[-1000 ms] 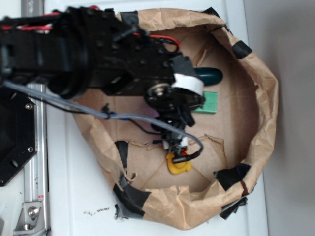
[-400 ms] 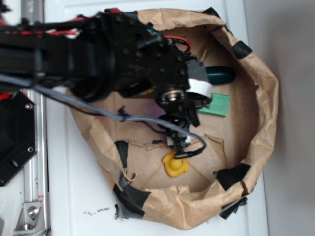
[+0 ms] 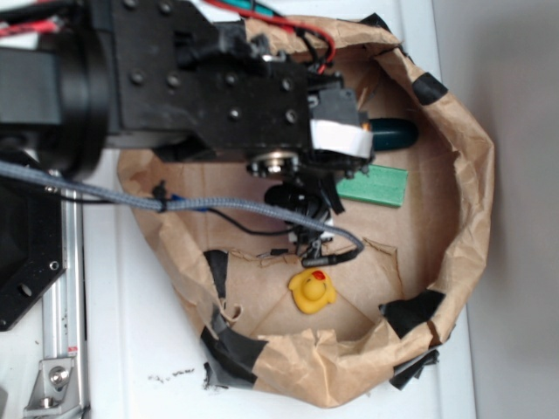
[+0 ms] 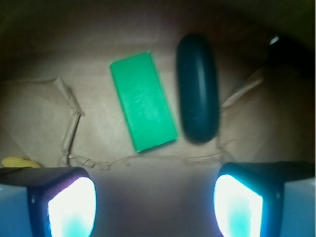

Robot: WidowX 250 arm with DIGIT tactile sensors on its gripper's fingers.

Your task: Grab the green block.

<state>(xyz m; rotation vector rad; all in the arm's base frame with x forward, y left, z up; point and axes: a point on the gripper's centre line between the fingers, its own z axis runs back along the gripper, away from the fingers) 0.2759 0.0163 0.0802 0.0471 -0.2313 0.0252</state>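
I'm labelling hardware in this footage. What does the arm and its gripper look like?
The arm is built of boxy black segments dotted with screw heads, with a white band near the wrist and a silver round bearing below it. Red wires run along the top, and a grey braided cable hangs underneath. In the wrist view, the gripper has two dark fingers whose pale inner faces glow white-cyan.

— Where does the exterior view sit?
— High overhead, looking straight down into the paper-lined basin (image 3: 472, 183), the arm filling its upper left.
— And the wrist view?
— Low and close, peering out between the gripper (image 4: 155, 202) fingers.
— What's shared?
— The green block (image 3: 374, 186) (image 4: 142, 100) and basin floor.
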